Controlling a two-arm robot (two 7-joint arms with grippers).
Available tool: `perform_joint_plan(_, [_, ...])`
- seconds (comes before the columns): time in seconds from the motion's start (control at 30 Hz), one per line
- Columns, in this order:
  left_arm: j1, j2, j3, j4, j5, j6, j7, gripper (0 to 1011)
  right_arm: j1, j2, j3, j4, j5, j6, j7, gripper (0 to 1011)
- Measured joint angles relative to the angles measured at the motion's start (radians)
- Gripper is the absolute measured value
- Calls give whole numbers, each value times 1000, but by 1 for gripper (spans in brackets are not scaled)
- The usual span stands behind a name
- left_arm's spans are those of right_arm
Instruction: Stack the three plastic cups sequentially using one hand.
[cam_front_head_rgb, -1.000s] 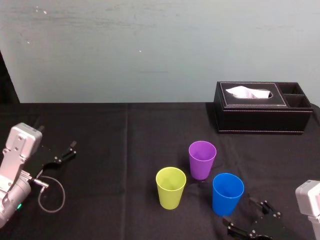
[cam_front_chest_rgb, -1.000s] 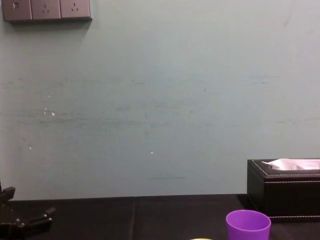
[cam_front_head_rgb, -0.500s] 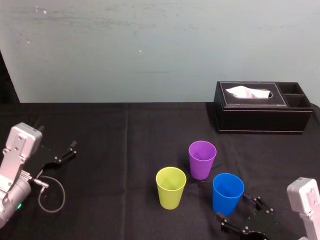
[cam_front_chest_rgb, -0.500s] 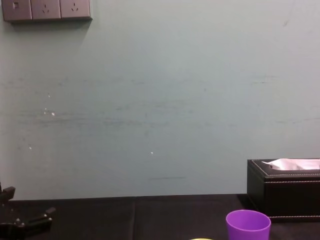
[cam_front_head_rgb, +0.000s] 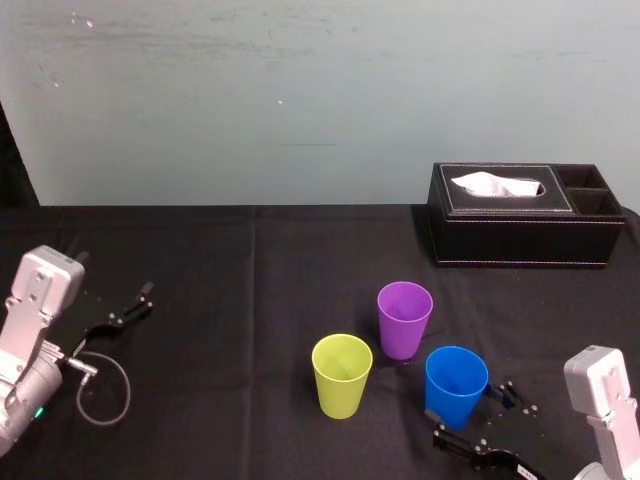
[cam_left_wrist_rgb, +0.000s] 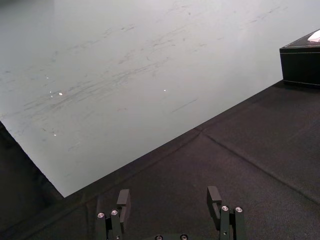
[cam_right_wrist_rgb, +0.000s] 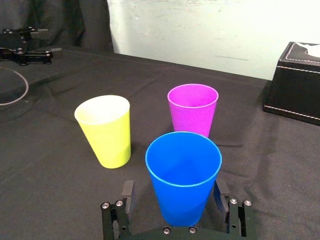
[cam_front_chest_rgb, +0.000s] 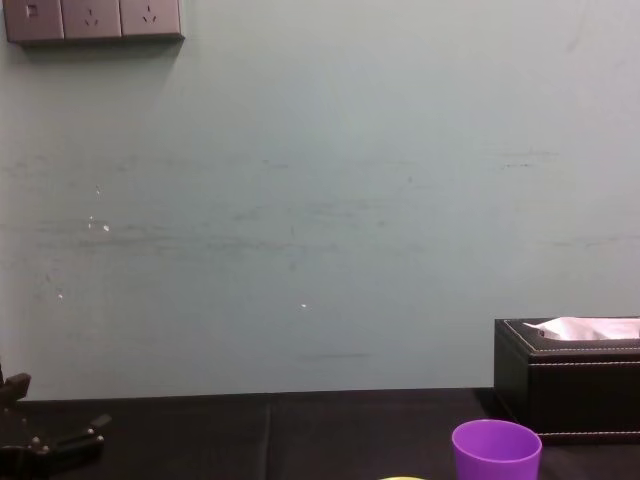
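The right gripper (cam_front_head_rgb: 468, 400) is held wide open, its flat jaws flanking the blue cup (cam_front_head_rgb: 456, 385) with nothing clamped; the left gripper (cam_front_head_rgb: 120, 310) is parked open and empty at far nine o'clock. The smooth, tapered yellow-green cup (cam_front_head_rgb: 341, 375) is stood at the blue one's nine o'clock and the purple cup (cam_front_head_rgb: 404, 318) at its eleven, upright on black cloth (cam_front_head_rgb: 250, 300). Farther, at one o'clock, a stitched black tissue box (cam_front_head_rgb: 525, 215) is set before a pale, scuffed wall (cam_front_head_rgb: 300, 100).

The left hand (cam_left_wrist_rgb: 169, 196) hovers low over the black-draped counter (cam_left_wrist_rgb: 240, 160), its two fingers (cam_left_wrist_rgb: 123, 197) spread wide apart. At the counter's far edge, where the cloth meets a pale, scuffed wall (cam_left_wrist_rgb: 125, 75), the corner of a black tissue box (cam_left_wrist_rgb: 303, 65) shows.
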Motion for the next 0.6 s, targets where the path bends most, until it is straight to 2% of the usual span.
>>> perform_joint_plan(0.6, [0,0,0,0,0,0,0,1000,17,-78,20,33,-55,1,-24,1000])
